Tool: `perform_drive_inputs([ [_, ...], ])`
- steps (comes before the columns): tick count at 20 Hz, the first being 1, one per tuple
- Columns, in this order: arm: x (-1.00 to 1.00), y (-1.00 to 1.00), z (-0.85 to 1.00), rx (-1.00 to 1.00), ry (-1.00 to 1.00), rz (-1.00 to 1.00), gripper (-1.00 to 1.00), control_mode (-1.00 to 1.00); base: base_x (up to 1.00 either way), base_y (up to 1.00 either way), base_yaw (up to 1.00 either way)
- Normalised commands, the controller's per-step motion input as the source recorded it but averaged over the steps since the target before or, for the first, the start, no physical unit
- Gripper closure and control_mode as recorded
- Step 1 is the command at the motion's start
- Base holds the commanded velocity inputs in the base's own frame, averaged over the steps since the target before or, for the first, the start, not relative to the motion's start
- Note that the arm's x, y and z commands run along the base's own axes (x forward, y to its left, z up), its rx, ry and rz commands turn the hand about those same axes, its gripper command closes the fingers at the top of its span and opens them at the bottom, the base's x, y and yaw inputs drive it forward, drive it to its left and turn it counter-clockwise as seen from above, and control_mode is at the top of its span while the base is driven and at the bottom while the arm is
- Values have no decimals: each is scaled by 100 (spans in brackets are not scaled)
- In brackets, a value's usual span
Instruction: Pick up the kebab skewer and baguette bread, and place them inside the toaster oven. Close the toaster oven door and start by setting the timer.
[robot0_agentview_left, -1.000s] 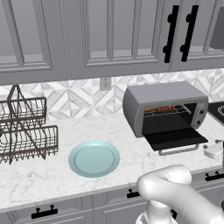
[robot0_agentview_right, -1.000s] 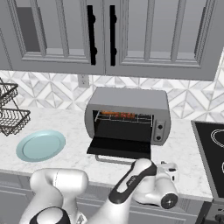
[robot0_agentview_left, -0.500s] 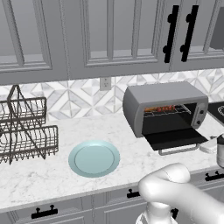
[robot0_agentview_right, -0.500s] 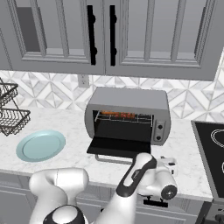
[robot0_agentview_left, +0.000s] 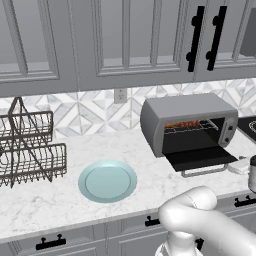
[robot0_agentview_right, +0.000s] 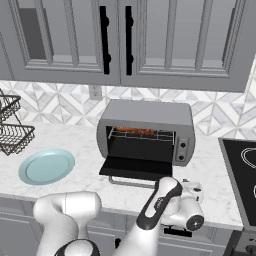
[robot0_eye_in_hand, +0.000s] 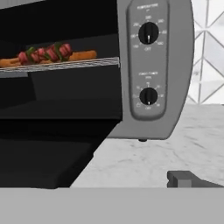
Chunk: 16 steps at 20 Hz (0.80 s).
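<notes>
The toaster oven (robot0_agentview_right: 145, 131) is grey, its toaster oven door (robot0_agentview_right: 137, 166) dark with a silver handle; the kebab skewer (robot0_eye_in_hand: 46, 53) shows red, brown and green; the baguette bread (robot0_eye_in_hand: 82, 55) is orange-brown; the plate (robot0_agentview_left: 107, 180) is pale blue-green; the counter (robot0_agentview_left: 60, 205) is white grey-veined marble; the backsplash (robot0_agentview_left: 85, 112) has grey-white diamonds.

The left base view looks forward and down from behind the arm's left, taking in the counter (robot0_agentview_left: 60, 200) from the dish rack (robot0_agentview_left: 27, 150) past the plate (robot0_agentview_left: 107, 181) to the toaster oven (robot0_agentview_left: 187, 125) at its right. The right base view looks from behind the arm's right and sets the oven (robot0_agentview_right: 145, 132) at centre, the plate (robot0_agentview_right: 46, 166) at left and the stove (robot0_agentview_right: 242, 165) at right. Both share oven, plate, counter and cabinets (robot0_agentview_right: 140, 40). The hand view sits low and close, facing the oven's right front corner (robot0_eye_in_hand: 153, 70), its knobs (robot0_eye_in_hand: 148, 33) and the rack (robot0_eye_in_hand: 61, 64) inside.
</notes>
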Motion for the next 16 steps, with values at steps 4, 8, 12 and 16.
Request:
perform_drive_inputs([
  [4, 0, 0, 16, 17, -13, 0, -100, -100, 0, 0, 0],
  [8, 0, 0, 25, 17, -15, 0, -100, -100, 0, 0, 0],
  [12, 0, 0, 27, 17, -16, 0, -100, -100, 0, 0, 0],
  [16, 0, 5, 24, 18, -13, 0, -100, -100, 0, 0, 0],
])
